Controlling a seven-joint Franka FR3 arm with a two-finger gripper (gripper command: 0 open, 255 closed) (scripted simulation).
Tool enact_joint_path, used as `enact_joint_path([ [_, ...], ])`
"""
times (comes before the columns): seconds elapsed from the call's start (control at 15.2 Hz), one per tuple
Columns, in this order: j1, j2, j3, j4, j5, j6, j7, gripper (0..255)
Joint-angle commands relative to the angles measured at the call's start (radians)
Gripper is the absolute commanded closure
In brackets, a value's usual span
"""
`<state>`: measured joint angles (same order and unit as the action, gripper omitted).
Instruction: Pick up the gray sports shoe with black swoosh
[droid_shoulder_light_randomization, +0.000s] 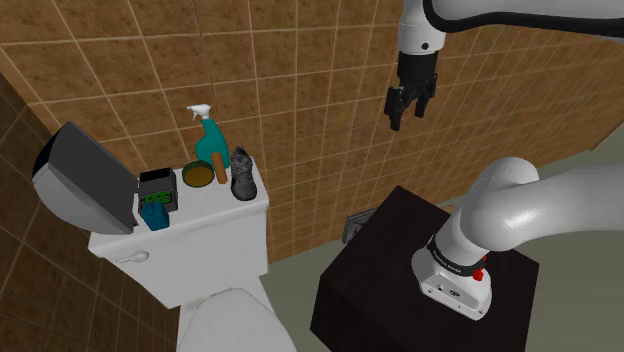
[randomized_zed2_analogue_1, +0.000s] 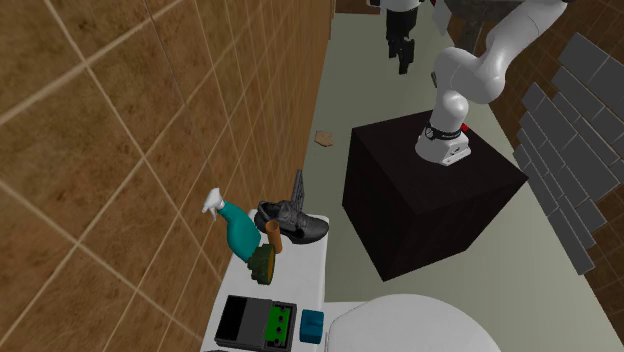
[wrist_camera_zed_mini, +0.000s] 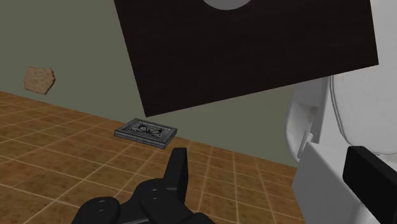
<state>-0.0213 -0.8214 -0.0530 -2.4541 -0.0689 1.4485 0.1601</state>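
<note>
Black stand (droid_shoulder_light_randomization: 400, 260) nearest. On the white toilet tank (droid_shoulder_light_randomization: 215, 235), the grey shoe (droid_shoulder_light_randomization: 243, 174) stands at the end toward the stand, just beside a teal spray bottle (droid_shoulder_light_randomization: 212, 148). Gripper (droid_shoulder_light_randomization: 406, 118) hangs high before the tiled wall (droid_shoulder_light_randomization: 300, 80), well apart from the shoe, fingers parted, nothing held.

arm (droid_shoulder_light_randomization: 520, 210): white, rounded | joints: dark | gripper (droid_shoulder_light_randomization: 405, 118): black | base tab (droid_shoulder_light_randomization: 480, 271): red
</note>
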Motion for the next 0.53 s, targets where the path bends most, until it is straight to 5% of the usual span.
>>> enact_joint_path([
  [0.0, 0.0, 0.0, 0.0, 0.0, 0.0, 0.0, 0.0, 0],
  [0.46, 0.027, 0.067, 0.098, -0.123, 0.084, 0.289, 0.153, 0],
])
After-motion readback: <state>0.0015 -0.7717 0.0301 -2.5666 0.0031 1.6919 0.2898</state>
